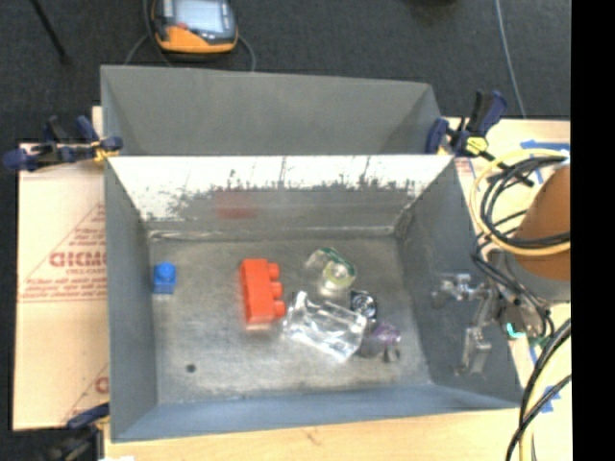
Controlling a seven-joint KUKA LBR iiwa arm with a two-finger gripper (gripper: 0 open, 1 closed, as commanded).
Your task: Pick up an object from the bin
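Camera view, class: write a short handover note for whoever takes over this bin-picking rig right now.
Hand: open, holding nothing, over the right sloping wall of the bin.
Things: orange-red brick mid-floor; clear plastic piece, round clear-green thing and small purple thing clustered to its right, nearest the hand; blue block near the left wall.
Done: nothing picked yet.
Left: reach in, grasp one thing, lift it out.

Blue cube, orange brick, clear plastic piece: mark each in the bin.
blue cube (164,277), camera view, middle of its top face
orange brick (259,294), camera view, middle of its long body
clear plastic piece (325,327), camera view, middle of its see-through body
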